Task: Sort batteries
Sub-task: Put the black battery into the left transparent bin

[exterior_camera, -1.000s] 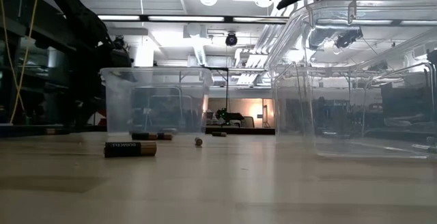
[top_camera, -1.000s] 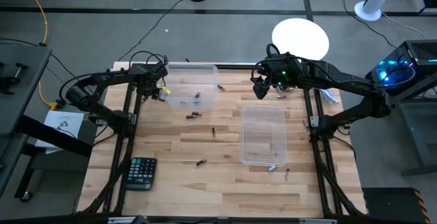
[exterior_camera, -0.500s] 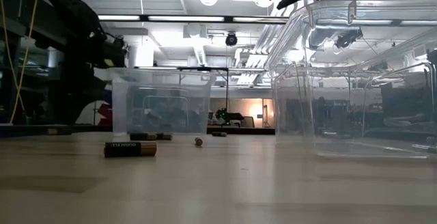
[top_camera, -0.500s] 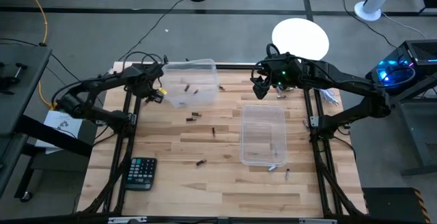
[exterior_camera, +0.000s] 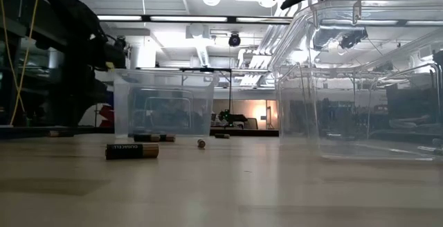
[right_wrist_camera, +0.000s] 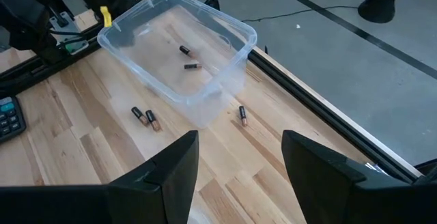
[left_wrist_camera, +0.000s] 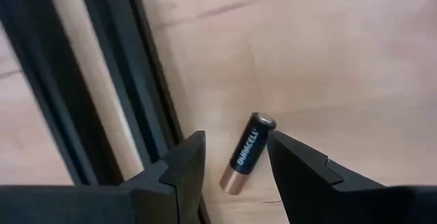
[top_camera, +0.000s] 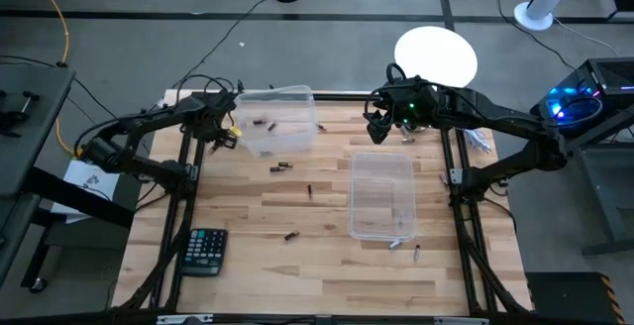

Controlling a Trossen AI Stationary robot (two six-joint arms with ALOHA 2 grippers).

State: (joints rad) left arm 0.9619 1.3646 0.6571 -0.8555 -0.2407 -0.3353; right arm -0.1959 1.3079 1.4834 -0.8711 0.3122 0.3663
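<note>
Black-and-copper Duracell battery (left_wrist_camera: 246, 152) lying between the spread fingers of the left gripper (left_wrist_camera: 235, 166), tabletop's far-left corner, right gripper (right_wrist_camera: 239, 166) apart, empty, wrists cropped.

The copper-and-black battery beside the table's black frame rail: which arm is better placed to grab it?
Left: the left gripper has open fingers astride the copper-and-black battery; the right gripper hangs open far off.

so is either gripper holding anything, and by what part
Nothing is held. The left gripper is open astride a battery lying on the table, not touching it; the right gripper is open and empty.
</note>
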